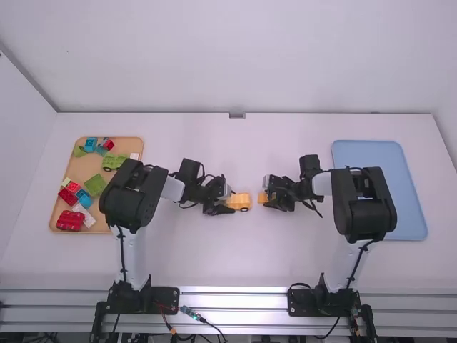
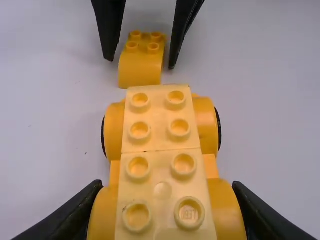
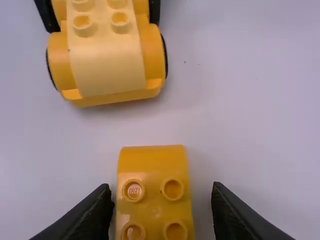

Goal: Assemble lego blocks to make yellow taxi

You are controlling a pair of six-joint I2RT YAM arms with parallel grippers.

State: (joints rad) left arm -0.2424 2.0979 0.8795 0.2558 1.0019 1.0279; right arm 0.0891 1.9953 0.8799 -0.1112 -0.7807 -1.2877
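Note:
Mid-table, my left gripper (image 1: 227, 203) is shut on the yellow taxi body (image 1: 243, 201). In the left wrist view the gripper (image 2: 167, 207) has one finger on each side of the wheeled taxi body (image 2: 162, 165), which has pale yellow studded tops. My right gripper (image 1: 267, 199) faces it from the right, around a small yellow block (image 1: 263, 197). From the right wrist, the gripper (image 3: 162, 205) is open, with gaps on both sides of the curved orange-yellow block (image 3: 154, 200), whose studs show. This block lies apart from the taxi body (image 3: 107, 60).
On the left, a wooden tray (image 1: 102, 173) holds several coloured blocks, a green vehicle (image 1: 113, 162) and a red one (image 1: 70, 220). A blue tray (image 1: 378, 189) lies at the right beside the right arm.

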